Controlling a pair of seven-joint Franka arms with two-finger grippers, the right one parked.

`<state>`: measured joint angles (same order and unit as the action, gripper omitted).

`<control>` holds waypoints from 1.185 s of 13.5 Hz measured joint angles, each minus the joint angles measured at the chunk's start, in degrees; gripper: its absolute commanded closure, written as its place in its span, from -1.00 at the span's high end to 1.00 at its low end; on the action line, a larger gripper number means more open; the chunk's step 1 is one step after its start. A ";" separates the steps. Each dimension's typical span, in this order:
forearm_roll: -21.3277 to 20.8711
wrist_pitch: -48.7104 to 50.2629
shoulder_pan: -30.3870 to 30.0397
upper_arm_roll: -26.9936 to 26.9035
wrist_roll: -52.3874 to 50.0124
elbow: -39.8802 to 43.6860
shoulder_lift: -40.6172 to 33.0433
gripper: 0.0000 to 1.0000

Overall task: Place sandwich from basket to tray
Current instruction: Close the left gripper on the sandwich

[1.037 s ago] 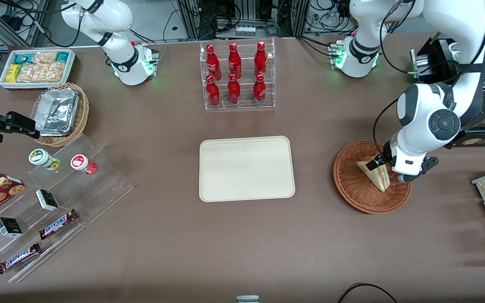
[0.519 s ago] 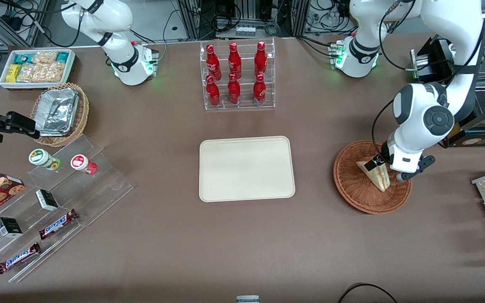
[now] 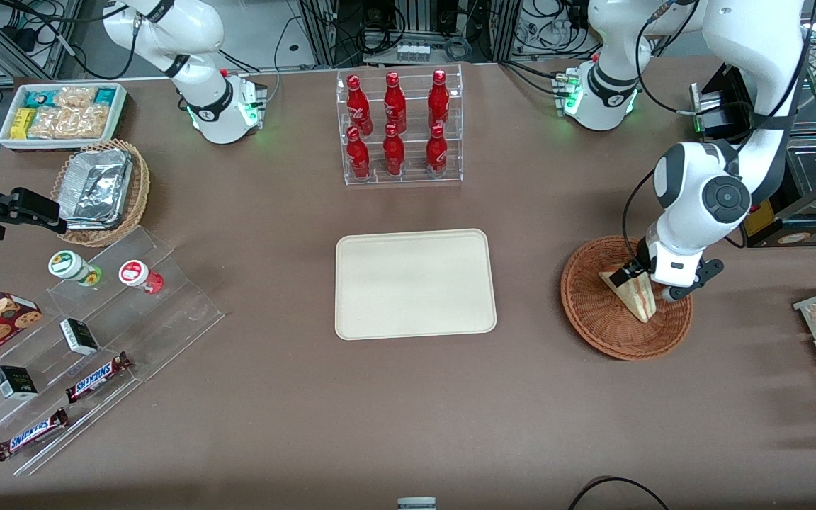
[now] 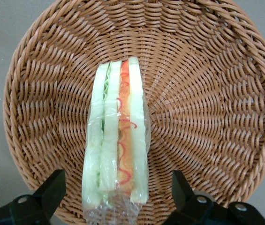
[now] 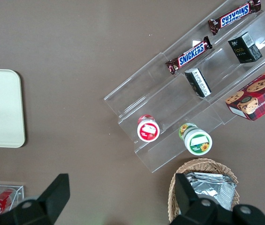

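Left arm (image 3: 705,205): glossy white shell, rounded joints with dark grey circular caps. Black cable loops along the forearm. Base ring (image 3: 596,95) lit green. Pincer (image 4: 118,199): black angular fingers (image 4: 52,190), spread wide, screw heads visible on the mounts.

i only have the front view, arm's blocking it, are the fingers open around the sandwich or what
Observer: Open. In the left wrist view the gripper has one finger on each side of the sandwich, with a gap on both sides.
Operator: which way is the sandwich lying
Observer: On edge in the basket, with its red, orange and green filling layers facing up at the wrist camera.
Operator: anything else in the basket
Observer: No, only bare wicker around it. The tray has nothing on it.
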<state>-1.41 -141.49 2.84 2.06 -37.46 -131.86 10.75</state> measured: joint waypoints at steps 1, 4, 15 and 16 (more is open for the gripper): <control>0.00 -0.63 -0.17 -0.02 0.00 -0.02 0.45 1.00; 0.00 -1.75 -0.28 -0.17 0.00 -0.02 1.71 1.00; -0.16 -2.89 -0.27 -0.17 0.22 -0.60 2.28 -1.00; -0.28 -2.24 -0.27 -0.17 0.33 -0.51 1.98 -1.00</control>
<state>-1.69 -143.73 2.57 1.89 -37.13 -132.37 12.73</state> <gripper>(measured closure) 0.683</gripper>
